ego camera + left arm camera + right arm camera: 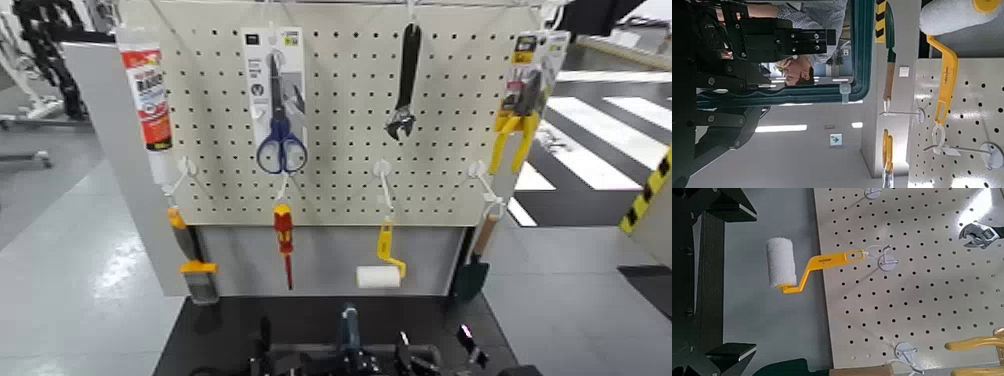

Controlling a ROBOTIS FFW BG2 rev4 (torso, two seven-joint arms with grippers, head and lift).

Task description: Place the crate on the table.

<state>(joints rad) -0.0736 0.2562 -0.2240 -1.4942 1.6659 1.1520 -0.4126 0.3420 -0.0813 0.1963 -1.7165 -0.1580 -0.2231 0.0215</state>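
We judge the carrying step to be in hand: the crate (350,352) sits at the very lower edge of the head view, only its black rim and the upright blue-grey handle bar (348,328) showing, in front of and seemingly above the black desk (225,325). Whether it already touches the desk we cannot tell, since its base is out of sight, and we cannot see whether anything lies inside the crate.

Dark claw parts flank the rim on both sides. The left claw (262,345) and the right claw (468,350) seem to be at the crate's ends, with the left clenched and the right released. The wrist views show mostly black frame close up and the pegboard beyond.

Behind the desk stands the cream pegboard (340,190), with scissors (280,110), a wrench (404,80), a red screwdriver (284,240) and a small paint roller (380,270).

Next, we think, the left arm must keep holding the crate by its handle, while the open right claw is free to take one of the tools that hang low
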